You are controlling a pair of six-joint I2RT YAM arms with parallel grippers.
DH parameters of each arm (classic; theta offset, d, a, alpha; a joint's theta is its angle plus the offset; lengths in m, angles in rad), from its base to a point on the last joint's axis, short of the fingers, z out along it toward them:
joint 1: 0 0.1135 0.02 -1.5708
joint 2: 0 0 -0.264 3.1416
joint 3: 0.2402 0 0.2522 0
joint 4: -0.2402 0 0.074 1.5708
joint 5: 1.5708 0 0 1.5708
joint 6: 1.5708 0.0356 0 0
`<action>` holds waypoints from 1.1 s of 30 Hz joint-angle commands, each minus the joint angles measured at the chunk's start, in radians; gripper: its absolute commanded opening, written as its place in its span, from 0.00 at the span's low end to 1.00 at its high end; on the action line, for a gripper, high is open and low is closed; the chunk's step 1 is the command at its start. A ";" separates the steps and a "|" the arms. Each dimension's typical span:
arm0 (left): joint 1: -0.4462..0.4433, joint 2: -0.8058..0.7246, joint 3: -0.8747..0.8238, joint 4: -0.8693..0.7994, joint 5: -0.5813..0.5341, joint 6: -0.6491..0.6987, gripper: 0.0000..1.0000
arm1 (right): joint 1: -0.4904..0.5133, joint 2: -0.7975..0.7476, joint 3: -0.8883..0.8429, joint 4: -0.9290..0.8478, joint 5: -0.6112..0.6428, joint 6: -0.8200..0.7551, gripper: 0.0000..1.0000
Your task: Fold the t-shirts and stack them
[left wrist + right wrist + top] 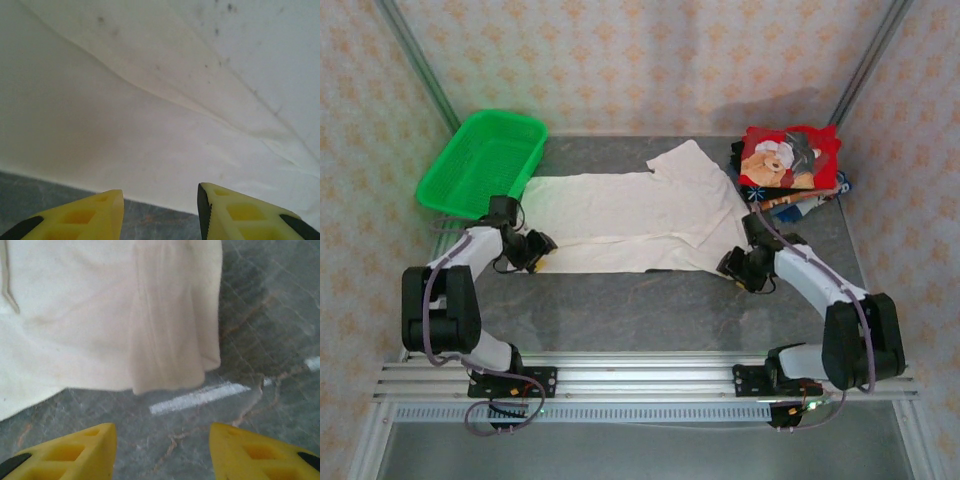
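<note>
At the far left of the grey marbled table (650, 310) sits a green mesh basket (485, 160), its near corner beside the left arm; the left gripper (542, 243) is low at the near-left corner of the off-white t-shirt (630, 220), and from its wrist camera the left gripper (160, 200) has its yellow jaws moderately apart with nothing between them, the gap over the shirt's edge where cloth (150, 100) meets table; the shirt lies spread flat and sideways across the middle of the table, small dark specks on it, one sleeve towards the far right; the right gripper (730, 265) is at the shirt's near-right corner, its jaws (162, 440) likewise parted and empty over bare table, just short of the sleeve (170, 340) and a white tape mark (200, 397); at the far right rests a stack of folded shirts topped by the red teddy-bear shirt (785, 155).
</note>
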 commanded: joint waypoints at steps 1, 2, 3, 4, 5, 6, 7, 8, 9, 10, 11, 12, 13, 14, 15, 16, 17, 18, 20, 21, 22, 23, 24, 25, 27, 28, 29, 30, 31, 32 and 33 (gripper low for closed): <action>-0.003 0.029 -0.021 0.065 -0.044 -0.007 0.42 | -0.008 0.051 -0.018 0.134 0.061 0.034 0.48; -0.002 0.042 -0.021 0.072 -0.056 -0.007 0.42 | -0.011 0.069 -0.016 0.158 0.067 0.039 0.46; -0.001 0.057 -0.020 0.076 -0.066 -0.007 0.41 | -0.013 0.091 -0.009 0.182 0.074 0.040 0.43; 0.000 0.070 -0.018 0.081 -0.070 -0.007 0.41 | -0.013 0.107 -0.002 0.189 0.084 0.040 0.40; 0.002 0.085 -0.015 0.085 -0.078 -0.007 0.40 | -0.016 0.133 0.016 0.182 0.105 0.031 0.35; 0.003 0.100 -0.011 0.087 -0.087 -0.008 0.39 | -0.021 0.153 0.031 0.170 0.121 0.026 0.30; 0.006 0.113 -0.006 0.087 -0.094 -0.008 0.39 | -0.028 0.167 0.042 0.161 0.130 0.020 0.25; 0.010 0.125 0.001 0.085 -0.107 -0.007 0.38 | -0.031 0.175 0.056 0.145 0.149 0.011 0.20; 0.014 0.136 0.009 0.080 -0.115 -0.005 0.37 | -0.034 0.182 0.071 0.122 0.169 0.005 0.15; 0.021 0.144 0.016 0.074 -0.121 -0.005 0.36 | -0.036 0.184 0.091 0.082 0.194 -0.007 0.10; 0.024 0.149 0.024 0.059 -0.132 -0.001 0.35 | -0.036 0.185 0.115 0.034 0.223 -0.022 0.05; 0.026 0.153 0.035 0.040 -0.151 0.006 0.34 | -0.036 0.176 0.137 -0.017 0.257 -0.042 0.02; 0.031 0.157 0.040 0.026 -0.168 0.011 0.33 | -0.036 0.164 0.147 -0.044 0.281 -0.055 0.01; 0.038 0.161 0.044 0.011 -0.185 0.016 0.32 | -0.036 0.147 0.158 -0.078 0.315 -0.069 0.00; 0.047 0.169 0.046 -0.003 -0.198 0.020 0.31 | -0.036 0.130 0.168 -0.105 0.340 -0.087 0.00; 0.057 0.174 0.047 -0.013 -0.209 0.024 0.31 | -0.036 0.117 0.178 -0.131 0.356 -0.104 0.00; 0.065 0.183 0.049 -0.025 -0.224 0.031 0.31 | -0.036 0.108 0.192 -0.162 0.368 -0.123 0.00; 0.072 0.190 0.054 -0.037 -0.234 0.037 0.30 | -0.036 0.102 0.203 -0.184 0.375 -0.144 0.00; 0.086 0.205 0.058 -0.053 -0.240 0.052 0.29 | -0.036 0.097 0.228 -0.243 0.390 -0.184 0.00; 0.088 0.207 0.056 -0.055 -0.242 0.057 0.29 | -0.037 0.095 0.233 -0.271 0.398 -0.199 0.00; 0.089 0.204 0.050 -0.055 -0.244 0.061 0.29 | -0.036 0.089 0.233 -0.294 0.403 -0.210 0.00; 0.088 0.199 0.046 -0.053 -0.244 0.062 0.29 | -0.037 0.084 0.228 -0.311 0.405 -0.213 0.00; 0.088 0.196 0.037 -0.053 -0.241 0.064 0.29 | -0.036 0.073 0.213 -0.320 0.403 -0.209 0.00; 0.088 0.188 0.030 -0.051 -0.237 0.063 0.29 | -0.036 0.061 0.195 -0.321 0.394 -0.202 0.00; 0.085 0.164 0.006 -0.046 -0.227 0.064 0.29 | -0.036 0.035 0.150 -0.308 0.373 -0.176 0.00; 0.080 0.156 -0.005 -0.044 -0.225 0.064 0.29 | -0.036 0.026 0.128 -0.294 0.365 -0.162 0.00; 0.075 0.146 -0.018 -0.044 -0.220 0.063 0.29 | -0.037 0.018 0.103 -0.278 0.351 -0.149 0.00; 0.071 0.139 -0.030 -0.046 -0.218 0.062 0.30 | -0.036 0.014 0.085 -0.267 0.343 -0.135 0.00; 0.071 0.130 -0.041 -0.046 -0.218 0.061 0.31 | -0.036 0.012 0.070 -0.260 0.338 -0.125 0.00; 0.072 0.119 -0.056 -0.043 -0.220 0.060 0.31 | -0.036 0.014 0.060 -0.258 0.341 -0.120 0.00; 0.072 0.109 -0.067 -0.041 -0.224 0.059 0.32 | -0.036 0.015 0.057 -0.257 0.346 -0.117 0.00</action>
